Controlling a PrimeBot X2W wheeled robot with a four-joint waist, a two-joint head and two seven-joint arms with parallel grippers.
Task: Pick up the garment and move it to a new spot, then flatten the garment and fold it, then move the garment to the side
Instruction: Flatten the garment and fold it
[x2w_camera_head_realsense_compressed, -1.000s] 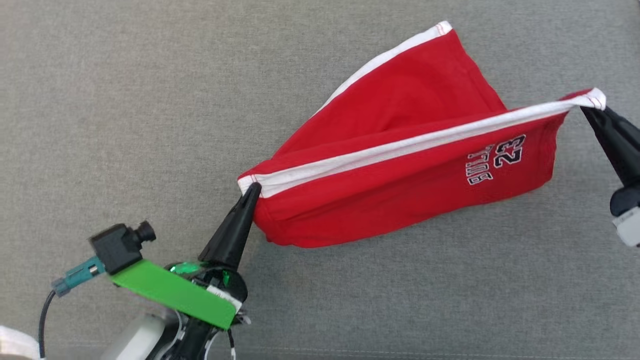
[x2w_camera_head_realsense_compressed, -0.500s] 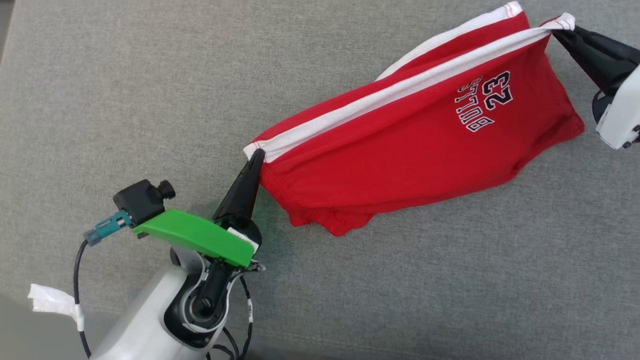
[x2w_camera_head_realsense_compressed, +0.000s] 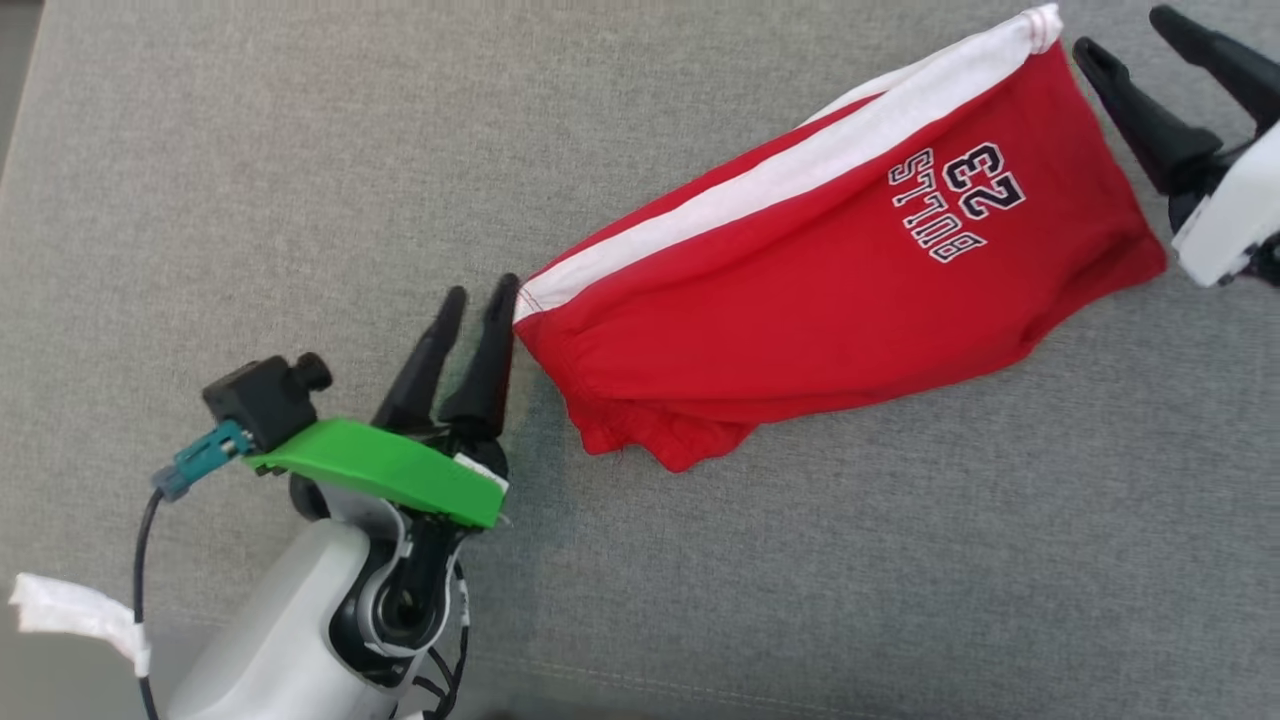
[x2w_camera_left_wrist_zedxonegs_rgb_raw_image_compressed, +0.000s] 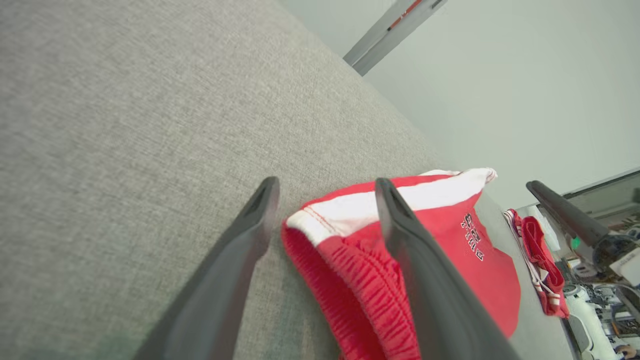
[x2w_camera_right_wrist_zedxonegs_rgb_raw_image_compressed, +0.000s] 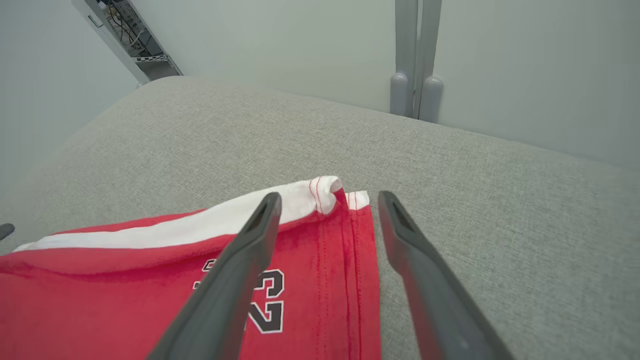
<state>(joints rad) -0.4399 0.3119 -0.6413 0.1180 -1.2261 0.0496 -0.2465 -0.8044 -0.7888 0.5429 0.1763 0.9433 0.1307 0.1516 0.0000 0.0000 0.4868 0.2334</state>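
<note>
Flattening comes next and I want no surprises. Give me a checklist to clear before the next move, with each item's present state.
1. Left claw open and holding nothing: ok.
2. Right claw open and holding nothing: ok.
3. Red shorts resting on the grey surface: ok.
4. Shorts lying flat: not ok. The waistband end is bunched and rumpled.
5. Left claw clear of the fabric: cannot tell. One fingertip sits right at the corner of the white stripe.
</note>
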